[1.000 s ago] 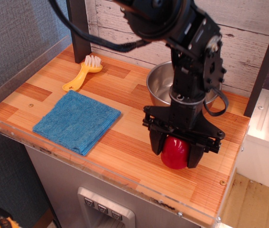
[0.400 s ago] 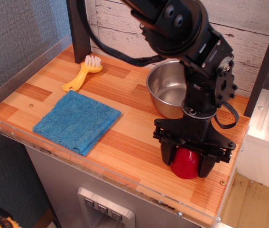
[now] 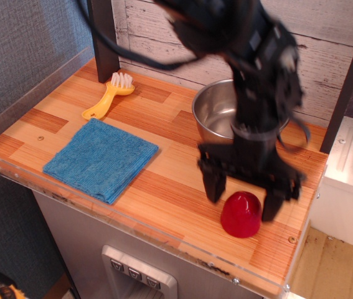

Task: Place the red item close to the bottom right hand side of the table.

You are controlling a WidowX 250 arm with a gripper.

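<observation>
The red item [image 3: 241, 214] is a small glossy red dome-shaped cup standing on the wooden striped table [image 3: 164, 193] near its front right corner. My gripper [image 3: 243, 200] is open, its two black fingers spread wide to either side of the cup and slightly above it, not touching it. The arm is blurred by motion.
A steel bowl [image 3: 220, 115] stands behind the gripper at the back right. A folded blue cloth [image 3: 101, 159] lies at the front left. A yellow brush [image 3: 109, 94] lies at the back left. A clear acrylic rim [image 3: 132, 227] runs along the table's edges.
My gripper carried the red cup right and toward the front edge, then opened and let it go. The cup now rests on the table and the gripper has lifted a little.
</observation>
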